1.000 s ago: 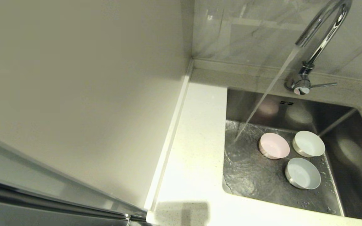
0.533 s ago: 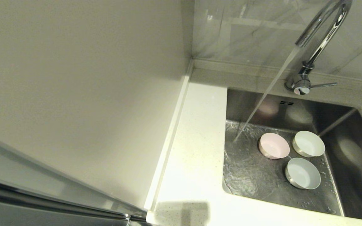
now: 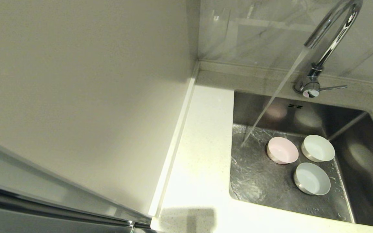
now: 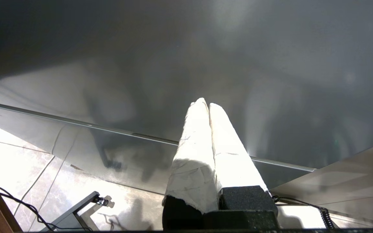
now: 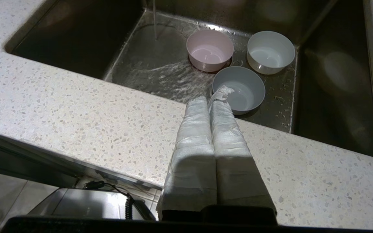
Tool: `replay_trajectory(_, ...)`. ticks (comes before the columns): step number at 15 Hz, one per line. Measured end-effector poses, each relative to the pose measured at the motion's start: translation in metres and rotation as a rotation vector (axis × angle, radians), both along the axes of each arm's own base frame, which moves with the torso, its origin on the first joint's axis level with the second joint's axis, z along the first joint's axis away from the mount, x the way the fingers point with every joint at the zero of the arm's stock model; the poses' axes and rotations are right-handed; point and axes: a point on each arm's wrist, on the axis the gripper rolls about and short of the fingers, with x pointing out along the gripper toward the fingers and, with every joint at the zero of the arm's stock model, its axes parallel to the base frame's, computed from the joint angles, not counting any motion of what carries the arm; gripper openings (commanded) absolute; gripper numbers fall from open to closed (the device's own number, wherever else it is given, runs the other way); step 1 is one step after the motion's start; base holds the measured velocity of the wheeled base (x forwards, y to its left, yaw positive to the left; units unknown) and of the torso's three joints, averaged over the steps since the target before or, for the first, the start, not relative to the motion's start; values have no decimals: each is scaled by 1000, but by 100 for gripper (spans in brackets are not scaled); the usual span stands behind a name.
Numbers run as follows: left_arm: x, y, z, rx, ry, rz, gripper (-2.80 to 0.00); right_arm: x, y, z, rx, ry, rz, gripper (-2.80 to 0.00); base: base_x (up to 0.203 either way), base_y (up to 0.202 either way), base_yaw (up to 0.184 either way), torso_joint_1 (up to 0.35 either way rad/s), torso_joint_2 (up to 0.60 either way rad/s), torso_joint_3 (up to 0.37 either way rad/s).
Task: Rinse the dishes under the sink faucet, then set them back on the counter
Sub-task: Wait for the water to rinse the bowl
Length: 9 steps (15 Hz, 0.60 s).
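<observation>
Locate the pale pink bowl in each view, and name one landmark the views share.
Head view: the pale pink bowl stands on the sink floor, just right of where the water stream lands.
Left wrist view: not in it.
Right wrist view: the pale pink bowl stands in the sink beyond the counter edge.
Shared landmark: the water stream, landing beside this bowl in both.
</observation>
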Motion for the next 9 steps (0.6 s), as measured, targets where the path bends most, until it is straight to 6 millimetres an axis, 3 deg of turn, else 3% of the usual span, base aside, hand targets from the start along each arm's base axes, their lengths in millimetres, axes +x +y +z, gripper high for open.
replay_trajectory(9, 0, 0, 0, 0, 0, 0, -280, 0, 0, 0, 0, 0, 0, -280, 0, 0, 0, 0, 0, 0)
